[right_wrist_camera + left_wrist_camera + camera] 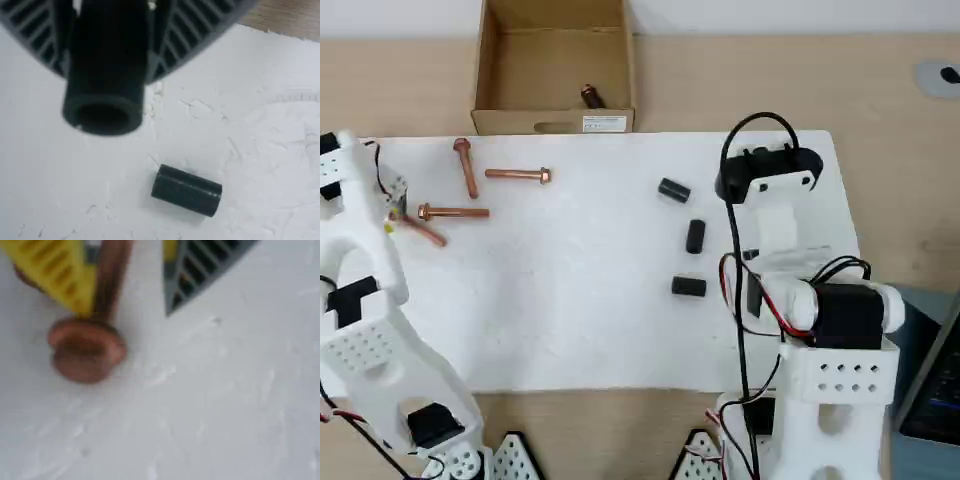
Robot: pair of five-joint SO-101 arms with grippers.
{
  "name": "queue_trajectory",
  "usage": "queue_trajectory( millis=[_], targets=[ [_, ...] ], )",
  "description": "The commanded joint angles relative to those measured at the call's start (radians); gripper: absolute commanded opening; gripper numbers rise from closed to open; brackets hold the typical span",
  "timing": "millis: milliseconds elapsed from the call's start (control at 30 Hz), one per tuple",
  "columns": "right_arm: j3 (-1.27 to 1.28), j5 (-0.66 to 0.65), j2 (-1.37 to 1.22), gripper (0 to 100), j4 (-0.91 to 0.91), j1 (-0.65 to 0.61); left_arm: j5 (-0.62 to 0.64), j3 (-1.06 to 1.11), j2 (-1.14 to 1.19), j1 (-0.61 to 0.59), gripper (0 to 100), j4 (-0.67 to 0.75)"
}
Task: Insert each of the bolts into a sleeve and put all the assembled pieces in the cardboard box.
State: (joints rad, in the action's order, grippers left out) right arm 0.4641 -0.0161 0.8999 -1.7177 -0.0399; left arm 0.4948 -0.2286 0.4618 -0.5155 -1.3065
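Your high camera looks straight down over the white mat (580, 300), with the cardboard box (485, 60) at the far edge and the arm bases (520, 458) nearest you. Your left wrist camera sits almost on that mat, tight on a bolt (87, 347) from the cluster at its left side. Your right wrist camera looks down along its gripped sleeve (105, 75) at a loose sleeve (186, 190) on the same mat.

— At your left pincer (127, 310), the bolt (87, 347): smooth coppery metal, dull sheen.
— And in the right pincer (107, 75)?
— Your sleeve (105, 100) there is matt black plastic. Below both pincers, the white mat (250, 125) looks rough, scuffed, foam-like.
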Motion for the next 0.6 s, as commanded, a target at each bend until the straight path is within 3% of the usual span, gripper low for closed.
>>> queue_trajectory(
  millis=[0,567],
  targets=[
    [0.002,0.005,0.015,1.0,0.020,0.012,-0.005,-0.044,-0.001,0.020,13,-0.005],
    [0.050,0.000,0.015,1.0,0.048,0.012,-0.012,-0.049,0.002,0.021,11,-0.060]
  ],
)
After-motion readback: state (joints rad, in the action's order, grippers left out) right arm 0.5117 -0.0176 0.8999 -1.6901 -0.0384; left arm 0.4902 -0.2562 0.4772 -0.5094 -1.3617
